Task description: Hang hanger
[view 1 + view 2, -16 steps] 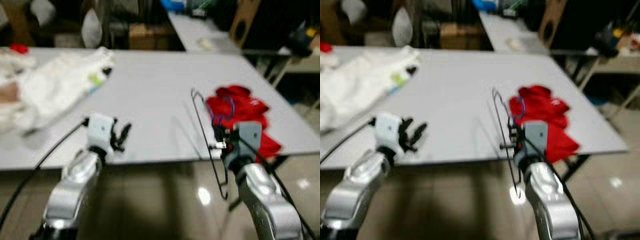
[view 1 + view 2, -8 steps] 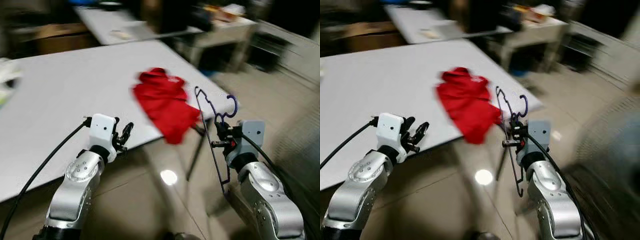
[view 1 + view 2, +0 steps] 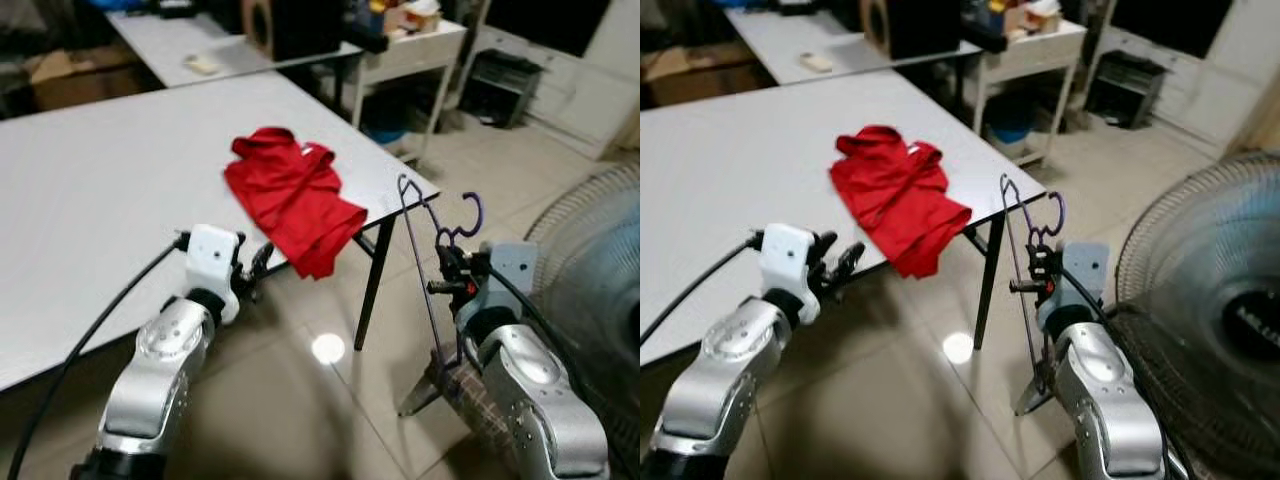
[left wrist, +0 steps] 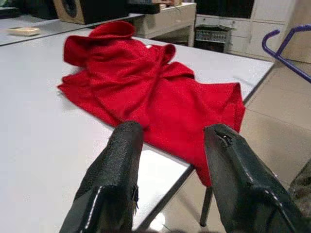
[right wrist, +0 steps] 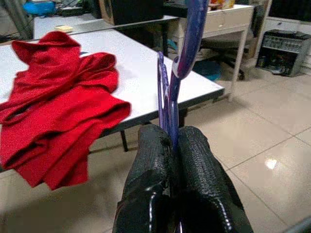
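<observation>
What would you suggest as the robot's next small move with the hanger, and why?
Probably keep turning to look for a rail. The right gripper is shut on the purple hanger, held upright off the table beside its corner, and nothing to hang it on can be seen: ahead are tiled floor and a fan. The left gripper is open and holds nothing, near the red garment.

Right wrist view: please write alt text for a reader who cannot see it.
The right gripper is shut on a purple hanger that rises upright from between its black fingers. Behind it, a red garment lies crumpled on a grey table, partly draped over the near edge, with tiled floor beyond.
</observation>
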Robot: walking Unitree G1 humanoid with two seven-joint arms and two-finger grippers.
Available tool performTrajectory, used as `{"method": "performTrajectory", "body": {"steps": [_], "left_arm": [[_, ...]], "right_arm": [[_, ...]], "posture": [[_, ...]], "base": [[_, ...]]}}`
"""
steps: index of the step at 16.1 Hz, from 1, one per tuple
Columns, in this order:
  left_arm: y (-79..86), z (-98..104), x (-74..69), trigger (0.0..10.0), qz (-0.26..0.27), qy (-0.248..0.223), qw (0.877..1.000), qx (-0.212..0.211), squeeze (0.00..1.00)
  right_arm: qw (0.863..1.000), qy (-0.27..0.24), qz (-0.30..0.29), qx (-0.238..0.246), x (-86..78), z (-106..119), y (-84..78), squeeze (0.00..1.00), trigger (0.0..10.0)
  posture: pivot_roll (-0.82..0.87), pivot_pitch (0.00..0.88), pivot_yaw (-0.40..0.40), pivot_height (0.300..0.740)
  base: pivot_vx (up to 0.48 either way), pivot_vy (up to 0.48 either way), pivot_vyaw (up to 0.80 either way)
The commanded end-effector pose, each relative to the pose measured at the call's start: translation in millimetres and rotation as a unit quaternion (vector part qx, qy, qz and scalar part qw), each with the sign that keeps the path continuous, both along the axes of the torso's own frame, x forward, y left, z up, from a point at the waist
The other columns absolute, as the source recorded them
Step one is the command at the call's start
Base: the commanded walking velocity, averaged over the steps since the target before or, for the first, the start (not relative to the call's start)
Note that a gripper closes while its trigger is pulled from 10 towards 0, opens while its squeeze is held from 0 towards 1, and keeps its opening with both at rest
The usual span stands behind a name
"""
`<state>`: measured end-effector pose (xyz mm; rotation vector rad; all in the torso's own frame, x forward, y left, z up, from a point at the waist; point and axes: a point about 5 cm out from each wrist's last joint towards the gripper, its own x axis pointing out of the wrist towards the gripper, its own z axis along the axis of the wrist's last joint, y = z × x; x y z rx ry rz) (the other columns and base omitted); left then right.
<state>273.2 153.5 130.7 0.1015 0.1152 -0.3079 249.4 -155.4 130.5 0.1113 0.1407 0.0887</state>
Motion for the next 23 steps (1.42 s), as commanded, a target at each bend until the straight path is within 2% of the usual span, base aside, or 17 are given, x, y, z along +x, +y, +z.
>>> {"method": "performTrajectory", "body": {"steps": [1, 8, 11, 18, 23], "left_arm": [[1.3, 2.6, 2.2, 10.0, 0.004, -0.007, 1.0, 0.004, 0.0], [8.3, 3.7, 0.3, 10.0, 0.023, -0.008, 1.0, -0.011, 0.0], [10.4, 5.6, 1.3, 10.0, 0.028, -0.01, 0.999, -0.014, 0.0], [9.0, 7.5, 5.5, 10.0, 0.022, -0.012, 1.0, -0.018, 0.0], [7.0, 7.7, 6.6, 10.0, 0.011, -0.012, 1.0, -0.016, 0.0]], "right_arm": [[1.0, -0.002, -0.003, 0.009, -0.4, 2.5, -0.9, 0.0, 10.0], [0.998, -0.022, 0.041, -0.044, 2.0, 8.1, 6.2, 0.0, 10.0], [0.998, -0.022, 0.035, -0.039, 2.4, 8.0, 5.3, 0.0, 10.0], [1.0, -0.017, 0.022, -0.003, 1.2, 6.7, 2.9, 0.0, 10.0], [0.999, -0.023, 0.032, -0.001, 2.1, 8.7, 5.6, 0.0, 10.0]], "posture": [[-0.07, 0.0, -0.028, 0.74], [-0.07, 0.0, -0.037, 0.74], [-0.07, 0.0, -0.031, 0.74], [-0.09, 0.0, -0.017, 0.74], [-0.08, 0.0, -0.015, 0.74]], "base": [[0.0, 0.0, 0.0], [0.109, 0.0, 0.0], [0.27, 0.0, 0.7], [0.267, 0.0, 0.0], [0.269, 0.0, 0.0]]}}
